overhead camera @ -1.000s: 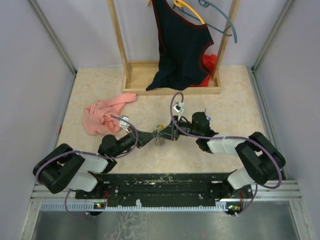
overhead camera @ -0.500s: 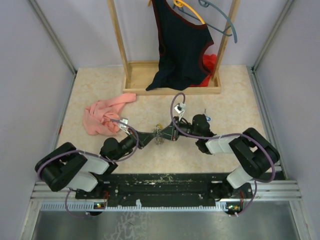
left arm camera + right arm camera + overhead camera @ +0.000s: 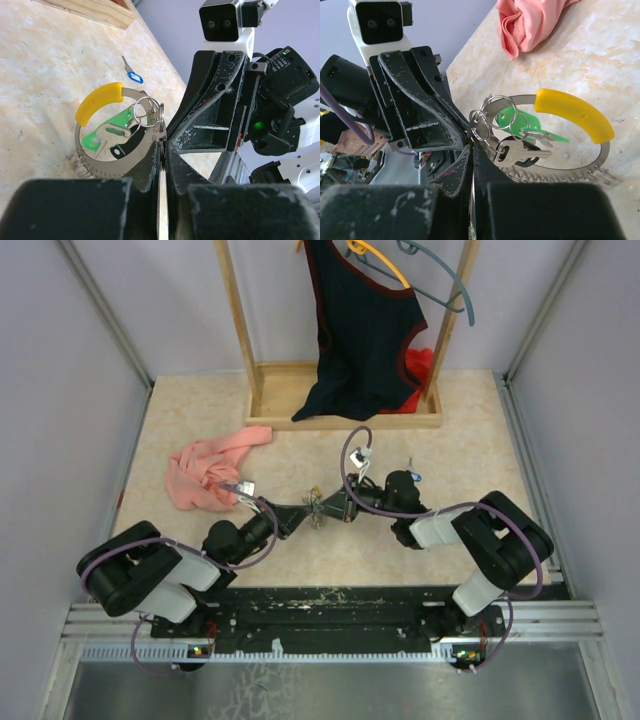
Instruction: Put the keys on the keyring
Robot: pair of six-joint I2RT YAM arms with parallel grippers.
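Keyring [image 3: 97, 102] one, loose blue key [image 3: 133, 76] one.

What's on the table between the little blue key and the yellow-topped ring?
Nothing; the left wrist view shows bare table between blue key and keyring.

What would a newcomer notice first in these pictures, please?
At mid-table the left pincer and right pincer meet tip to tip at a thin grey wire keyring with a yellow sleeve, green-headed and black-headed keys hanging on it. A small blue-headed key lies apart on the beige marbled table.

Beige tbl [image 3: 200, 410], pink cloth [image 3: 205, 472], wooden rack [image 3: 275, 390], blue key [image 3: 132, 76].
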